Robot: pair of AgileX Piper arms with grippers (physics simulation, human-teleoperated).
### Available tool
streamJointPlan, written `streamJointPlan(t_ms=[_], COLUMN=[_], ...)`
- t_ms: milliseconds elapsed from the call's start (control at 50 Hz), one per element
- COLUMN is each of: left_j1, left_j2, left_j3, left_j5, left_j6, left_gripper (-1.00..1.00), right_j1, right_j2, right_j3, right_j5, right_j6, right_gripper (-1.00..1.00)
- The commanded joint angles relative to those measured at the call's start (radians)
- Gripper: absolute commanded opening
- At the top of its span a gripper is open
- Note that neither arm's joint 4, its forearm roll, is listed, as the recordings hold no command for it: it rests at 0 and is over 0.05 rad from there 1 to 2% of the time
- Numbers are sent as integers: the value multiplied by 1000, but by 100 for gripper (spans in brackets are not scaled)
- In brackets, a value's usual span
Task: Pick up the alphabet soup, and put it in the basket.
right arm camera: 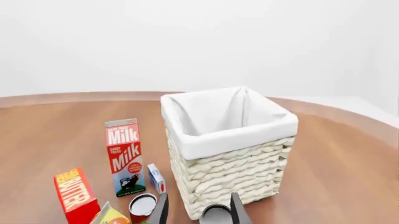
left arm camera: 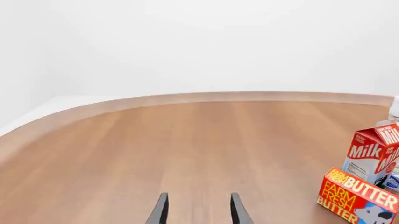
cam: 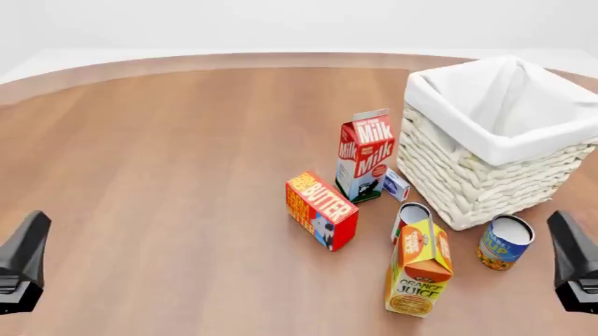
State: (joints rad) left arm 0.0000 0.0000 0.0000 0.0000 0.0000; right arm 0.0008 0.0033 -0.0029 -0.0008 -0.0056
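Observation:
The alphabet soup (cam: 505,242) is a small can with a blue and orange label and a pale flat top, standing upright on the table just in front of the basket (cam: 486,183). In the right wrist view its top (right arm camera: 216,215) shows low between the fingers, below the basket wall (right arm camera: 237,172). My right gripper (cam: 565,238) hangs open a little to the right of the can, apart from it; its two fingers (right arm camera: 162,210) hold nothing. At the near left my left gripper (cam: 33,238) is open (left arm camera: 199,211) over bare table.
A red-and-white can (cam: 409,218) and an orange juice carton (cam: 419,269) stand left of the soup. Further left are a small blue-white box (cam: 396,185), a milk carton (cam: 366,154) and a butter box (cam: 321,210). The wooden table (cam: 168,175) curves at its far edge.

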Motion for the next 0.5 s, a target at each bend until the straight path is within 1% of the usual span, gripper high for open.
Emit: streamJointPlan(t_ms=[20,60,120,160,200,280,320,500], left_j1=[0,0,0,0,0,0,0,0], left_j2=[0,0,0,0,0,0,0,0], left_j3=[0,0,0,0,0,0,0,0], left_j5=[0,0,0,0,0,0,0,0], left_j6=[0,0,0,0,0,0,0,0], left_gripper=[100,100,100,100,100,100,100,100], right_j1=[7,18,18,20,22,26,27,45], right_j2=[13,26,51,64,61,60,48,46], right_j3=[-10,-10,-8,-16,-29,-44,-66,-101], right_j5=[-3,-10,-29,-39,-29,-18,10,54], right_j6=[-16,-31,-28,-39,-36,-49,-50,-63], right_gripper=[100,100,100,100,100,100,100,100])
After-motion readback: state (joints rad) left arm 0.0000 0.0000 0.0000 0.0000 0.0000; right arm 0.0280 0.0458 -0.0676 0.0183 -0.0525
